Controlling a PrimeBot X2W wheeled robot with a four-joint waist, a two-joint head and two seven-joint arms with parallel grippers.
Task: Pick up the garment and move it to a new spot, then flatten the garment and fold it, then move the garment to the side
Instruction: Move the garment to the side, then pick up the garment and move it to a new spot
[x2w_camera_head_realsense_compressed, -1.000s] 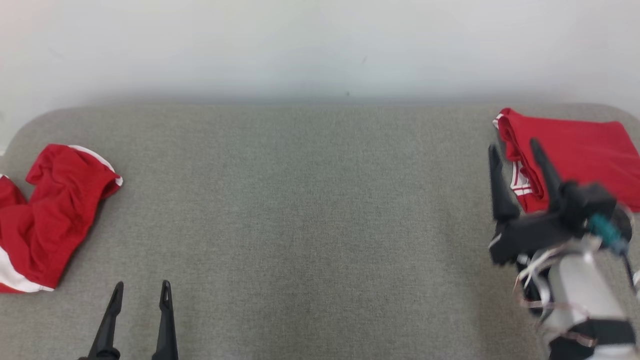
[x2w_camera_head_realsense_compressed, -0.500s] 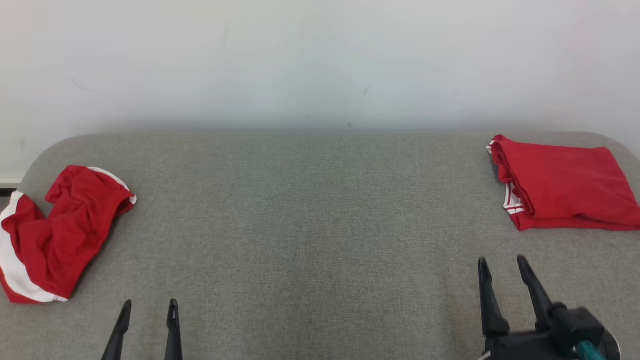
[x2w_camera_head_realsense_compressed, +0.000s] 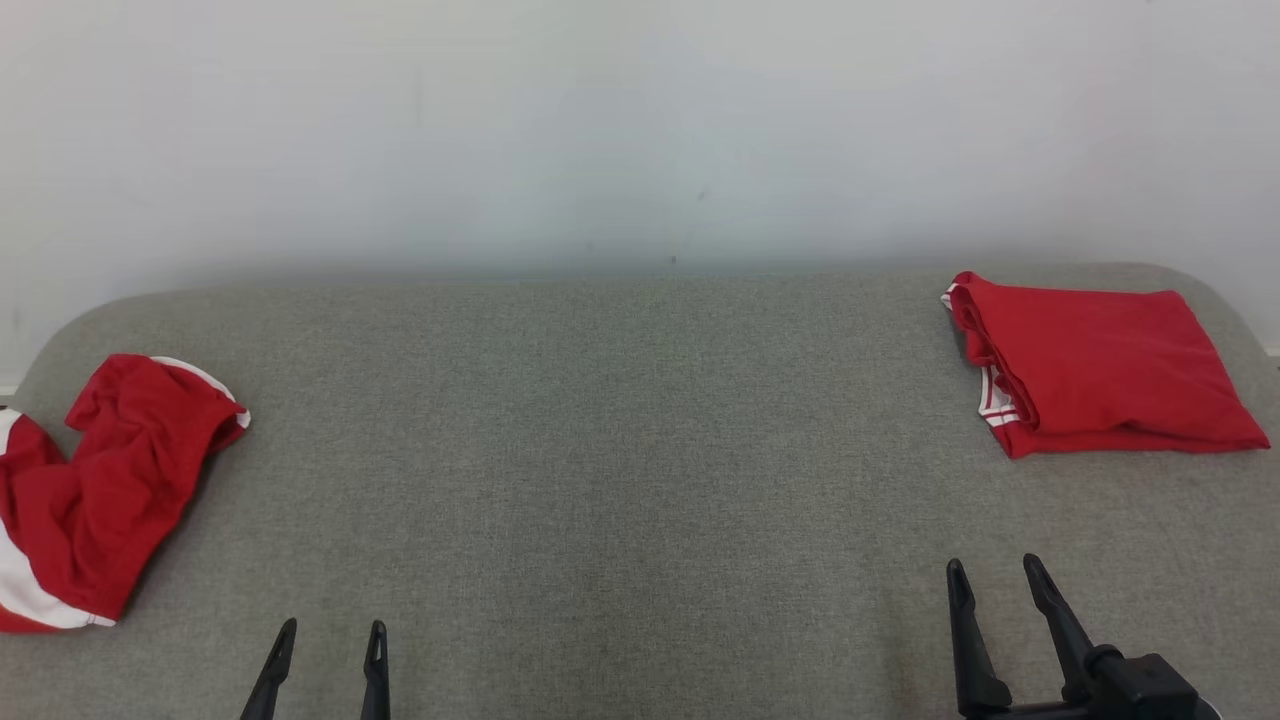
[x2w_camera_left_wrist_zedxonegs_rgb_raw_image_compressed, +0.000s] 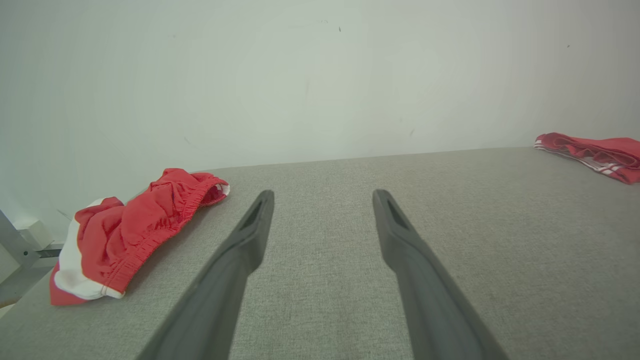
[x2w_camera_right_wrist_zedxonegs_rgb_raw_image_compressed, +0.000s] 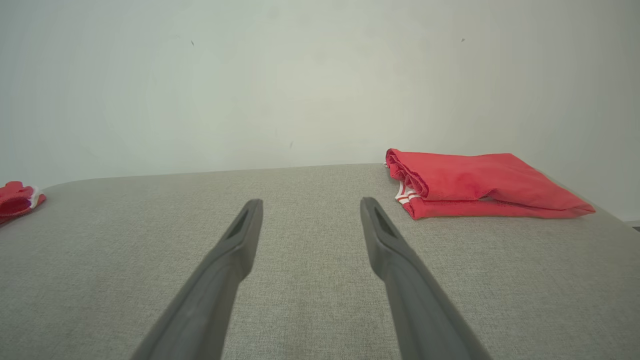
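Currently wide apart on both sides, left jaws and right jaws alike, with nothing between the dark fingers (x2w_camera_left_wrist_zedxonegs_rgb_raw_image_compressed: 240, 260) but grey cloth. Low over the near edge of the bench (x2w_camera_head_realsense_compressed: 640, 450), pointing away toward the pale wall (x2w_camera_head_realsense_compressed: 640, 120). Parked rather than working, judging by the gap to every piece of fabric.

Ahead of the right jaws and a little to their right, near the wall: folded garment (x2w_camera_head_realsense_compressed: 1090, 365), red and squared off, with the white-striped hem turned inward toward the middle. Apart from the fingers, not touched. Probably set out at that far right corner on purpose, to leave the middle free for flattening and folding.

Well off to the left of the left jaws and somewhat ahead: crumpled garment (x2w_camera_head_realsense_compressed: 90, 490), red with white trim, heaped at the bench's left edge with its elastic waistband bunched and part of it close to the rim. Likely the next piece to pick up, hence the left jaws spread ready on that side.

Between the two pairs of jaws and beyond them, open grey surface: the obvious new spot for laying out. Worth minding: a loose heap, easy to pinch through several layers at once. Better to take a single edge near the waistband.
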